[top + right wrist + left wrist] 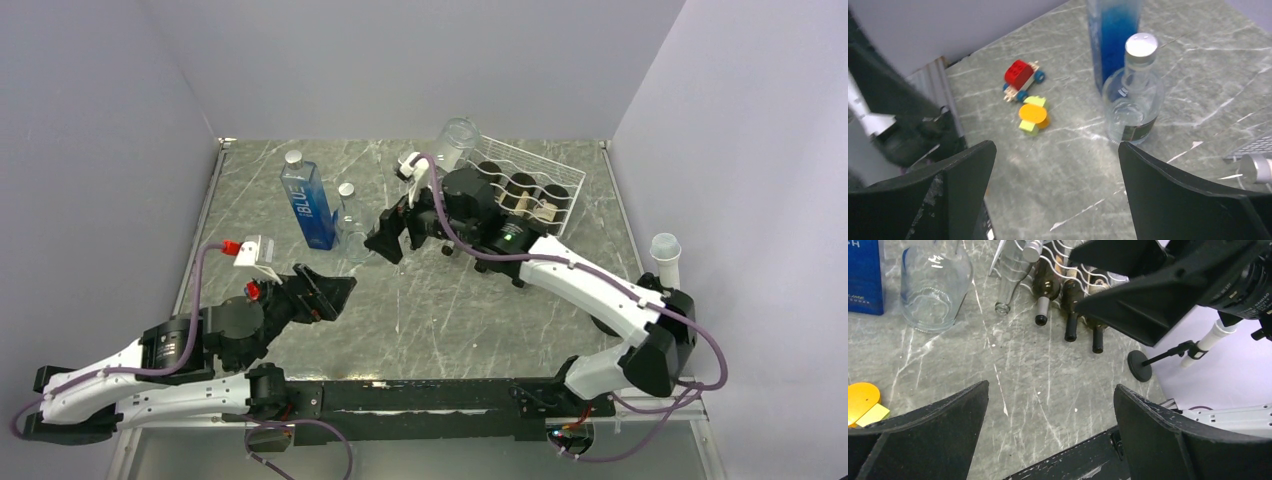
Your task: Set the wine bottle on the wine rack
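The white wire wine rack stands at the back right. Three dark wine bottles lie in its grooves, necks toward the table's middle, also in the left wrist view. A clear bottle lies along the rack's left side; its neck shows in the left wrist view. My right gripper is open and empty just left of the rack, above the table. My left gripper is open and empty at the front left.
A tall blue bottle and a small clear bottle with a silver cap stand at the back left. A red toy car and an orange-yellow toy lie near the left arm. A white post on a black foot stands at the right.
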### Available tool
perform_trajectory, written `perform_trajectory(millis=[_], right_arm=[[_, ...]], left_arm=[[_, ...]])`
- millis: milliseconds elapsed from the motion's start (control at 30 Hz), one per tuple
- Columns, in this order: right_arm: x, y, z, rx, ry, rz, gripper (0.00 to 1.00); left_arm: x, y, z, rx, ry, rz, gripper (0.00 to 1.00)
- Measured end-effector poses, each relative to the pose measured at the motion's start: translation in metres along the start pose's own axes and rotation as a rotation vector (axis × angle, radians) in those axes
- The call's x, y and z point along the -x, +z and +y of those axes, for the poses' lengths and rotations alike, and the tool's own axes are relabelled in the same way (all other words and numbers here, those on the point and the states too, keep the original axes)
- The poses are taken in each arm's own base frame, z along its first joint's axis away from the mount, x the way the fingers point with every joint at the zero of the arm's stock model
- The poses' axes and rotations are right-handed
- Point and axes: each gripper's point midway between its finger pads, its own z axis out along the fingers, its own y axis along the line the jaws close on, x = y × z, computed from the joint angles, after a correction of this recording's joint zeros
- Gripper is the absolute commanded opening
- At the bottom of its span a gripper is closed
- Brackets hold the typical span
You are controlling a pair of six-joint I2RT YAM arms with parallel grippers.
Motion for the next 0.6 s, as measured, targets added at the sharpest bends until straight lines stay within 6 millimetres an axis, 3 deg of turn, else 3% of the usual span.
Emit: perform_trajectory(millis=[200,433,600], right_arm=[[-0.008,0.045,-0.029,-0.084,0.006,-0.024,0.89],[-0.033,0.112,-0.069,-0.186,0.002,0.066,0.77],[-0.046,0.128,-0.088,-0.251,-0.013,0.100,0.73]], left_arm=[[-0.009,0.001,0.007,0.058,-0.018,0.035,0.99],[0.000,-0.007,0.013,0.068,-0.074,0.023,0.99],[0.009,-0.013,0.013,0.048,-0.099,0.004,0.99]])
